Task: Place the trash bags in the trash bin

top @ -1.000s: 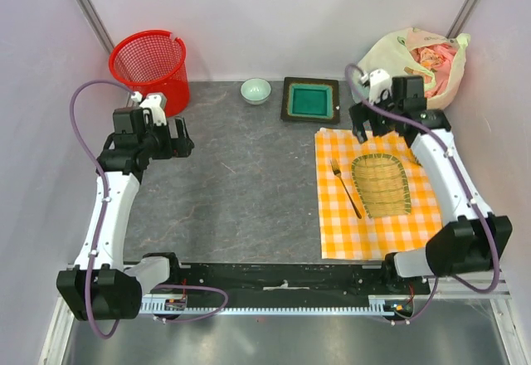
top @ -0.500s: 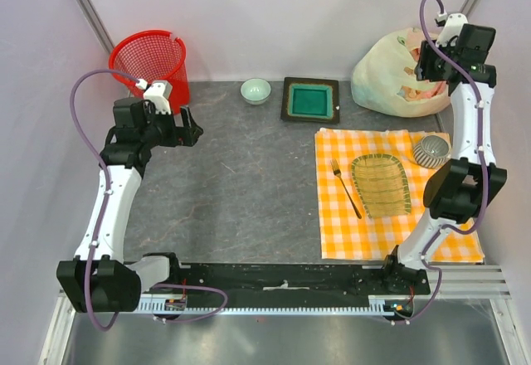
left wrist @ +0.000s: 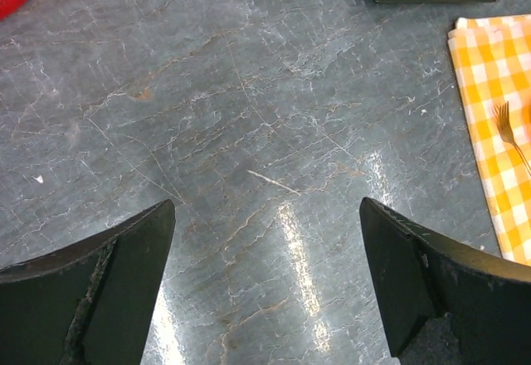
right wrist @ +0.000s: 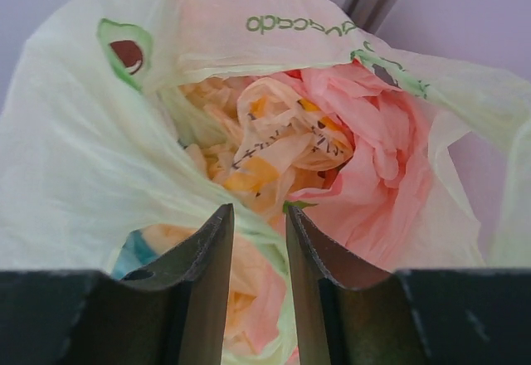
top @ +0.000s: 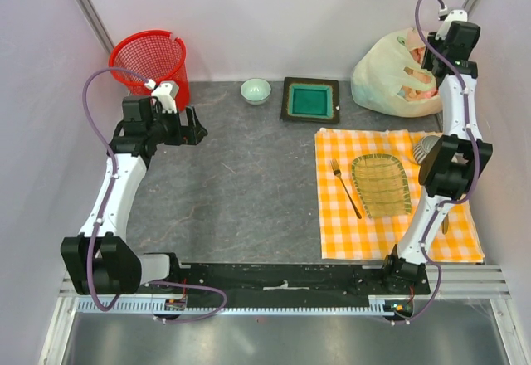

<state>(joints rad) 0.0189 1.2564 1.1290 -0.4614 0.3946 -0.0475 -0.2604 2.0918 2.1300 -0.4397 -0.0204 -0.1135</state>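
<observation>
Right hand (right wrist: 259,212): fingers drawn narrow at the mouth of the pale yellow-green plastic bag (right wrist: 75,149) in the far right corner. Crumpled film shows in the slim gap, but whether any is pinched cannot be told. Pink trash bags (right wrist: 377,137) lie bunched inside that bag, just beyond the right-side fingertip. Left hand (left wrist: 267,207) hangs wide open over the grey tabletop (left wrist: 249,91), near the red mesh trash bin (top: 149,60) at the far left, well apart from the bags.
</observation>
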